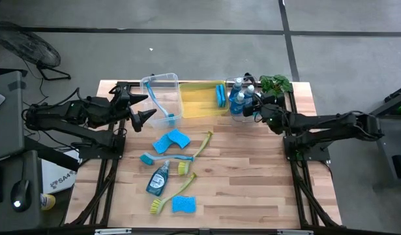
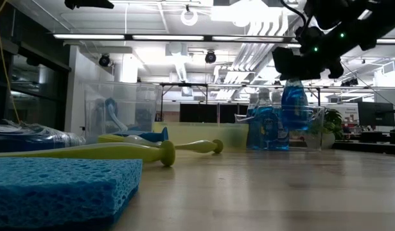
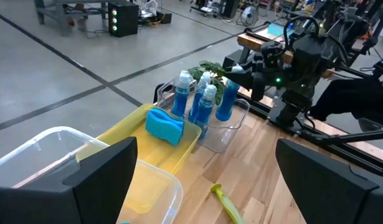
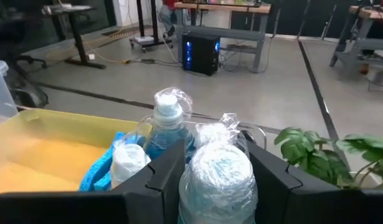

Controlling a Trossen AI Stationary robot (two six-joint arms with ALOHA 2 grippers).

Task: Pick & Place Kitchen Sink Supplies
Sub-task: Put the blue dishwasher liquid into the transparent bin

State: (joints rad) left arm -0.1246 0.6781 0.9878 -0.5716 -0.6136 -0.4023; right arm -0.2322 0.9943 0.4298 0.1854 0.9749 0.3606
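Observation:
My right gripper [image 1: 255, 104] is shut on a small clear bottle of blue dish soap [image 3: 224, 102] at the table's far right, over a small clear bin [image 3: 231, 127]. Other soap bottles [image 3: 191, 99] stand upright in that bin. Two blue sponges stand in the yellow bin [image 1: 200, 99]. On the tabletop lie another bottle [image 1: 158, 179], three blue sponges [image 1: 172, 139] [image 1: 183, 204] and three brushes [image 1: 200, 147] [image 1: 164, 158] [image 1: 171, 196]. My left gripper [image 1: 145, 114] waits open beside the large clear bin [image 1: 162, 94], which holds a blue brush [image 1: 166, 112]. My right gripper pinches the bottle's top end, at the film-wrapped white cap [image 4: 216, 168], between its two fingers [image 4: 160, 171]. The fingers reach in roughly level from the table's right side. The bottle hangs upright below them [image 2: 293, 106], higher than the standing bottles.
A green leafy plant [image 1: 276, 83] stands at the far right corner, just behind my right gripper. The three bins line the table's far edge. The table's near right part shows bare wood [image 1: 252, 183].

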